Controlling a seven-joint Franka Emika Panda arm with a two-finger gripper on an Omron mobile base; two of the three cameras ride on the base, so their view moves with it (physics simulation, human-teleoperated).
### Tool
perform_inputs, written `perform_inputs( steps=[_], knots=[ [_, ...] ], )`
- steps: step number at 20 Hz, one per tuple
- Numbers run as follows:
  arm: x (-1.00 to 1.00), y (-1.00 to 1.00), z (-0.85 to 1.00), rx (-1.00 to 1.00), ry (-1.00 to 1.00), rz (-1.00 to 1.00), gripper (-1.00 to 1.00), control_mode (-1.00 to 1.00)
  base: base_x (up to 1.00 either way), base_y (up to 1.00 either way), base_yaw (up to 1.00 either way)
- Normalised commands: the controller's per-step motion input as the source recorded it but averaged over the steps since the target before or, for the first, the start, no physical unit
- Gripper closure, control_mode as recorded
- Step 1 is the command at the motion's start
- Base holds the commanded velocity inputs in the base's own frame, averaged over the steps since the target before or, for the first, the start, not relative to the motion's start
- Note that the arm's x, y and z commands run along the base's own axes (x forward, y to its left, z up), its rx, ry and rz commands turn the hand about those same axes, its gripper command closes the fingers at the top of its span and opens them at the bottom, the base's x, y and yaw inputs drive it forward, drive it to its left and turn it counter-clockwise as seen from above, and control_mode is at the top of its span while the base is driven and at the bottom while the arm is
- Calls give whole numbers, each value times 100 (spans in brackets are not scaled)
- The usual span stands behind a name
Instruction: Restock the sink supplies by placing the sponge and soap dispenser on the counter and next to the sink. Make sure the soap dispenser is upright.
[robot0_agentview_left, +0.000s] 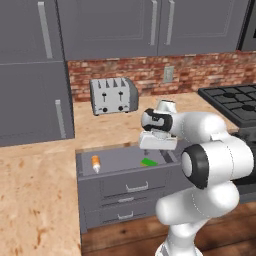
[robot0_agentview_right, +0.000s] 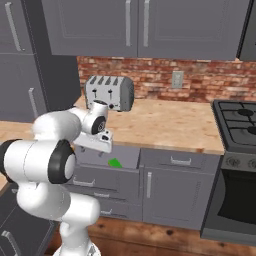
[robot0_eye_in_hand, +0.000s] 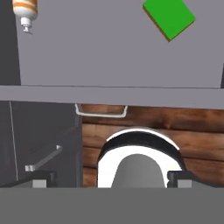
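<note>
Sponge (robot0_agentview_left: 148, 162) lies flat inside the pulled-out top drawer (robot0_agentview_left: 125, 172), toward its right side, and shows green in the hand view (robot0_eye_in_hand: 169, 17) too. Soap dispenser (robot0_agentview_left: 95, 163) lies on its side near the drawer's left edge, well apart from the sponge. The gripper (robot0_eye_in_hand: 112, 178) hangs above the drawer's front edge, jaws spread wide and holding nothing. On the counter (robot0_agentview_left: 35, 200) behind the drawer, a silver toaster (robot0_agentview_left: 114, 95) stands against the brick wall. A stove (robot0_agentview_right: 240, 125) sits at the counter's right end.
</note>
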Motion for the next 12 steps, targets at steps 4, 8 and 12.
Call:
perform_inputs(
  steps=[4,8,12],
  knots=[
    [41,0,-38,0,0,0,-100,-100,0,0,0],
    [35,0,-46,0,0,0,-100,-100,0,0,0],
    [28,0,-39,0,0,0,-100,-100,0,0,0]
  ],
)
